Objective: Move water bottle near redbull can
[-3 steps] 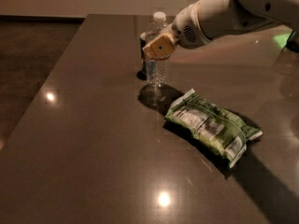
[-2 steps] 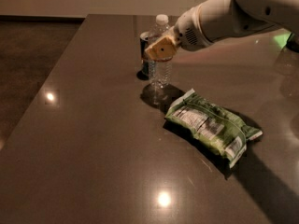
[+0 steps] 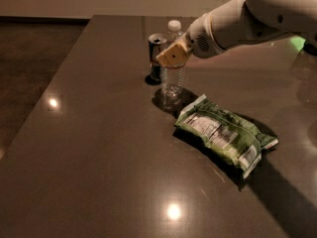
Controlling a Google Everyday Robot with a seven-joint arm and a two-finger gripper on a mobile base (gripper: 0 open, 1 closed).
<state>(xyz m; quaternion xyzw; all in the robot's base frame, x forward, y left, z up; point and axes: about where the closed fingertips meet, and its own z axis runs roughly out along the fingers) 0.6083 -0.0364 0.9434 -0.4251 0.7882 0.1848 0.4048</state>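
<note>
Two drink containers are almost side by side at the far end of the dark table (image 3: 99, 148) as the robot's gripper (image 3: 173, 56) opens around the water bottle's upper body. Over the past second the bottle slides slightly right and toward the camera, uncovering the redbull can (image 3: 157, 53), which is mostly hidden behind it a moment earlier. The bottle is just beside the can, to its right and a little in front; whether its base rests on the table cannot be told. A green snack bag (image 3: 223, 135) lies apart, nearer the camera. The move looks all but complete — the release is already under way.
</note>
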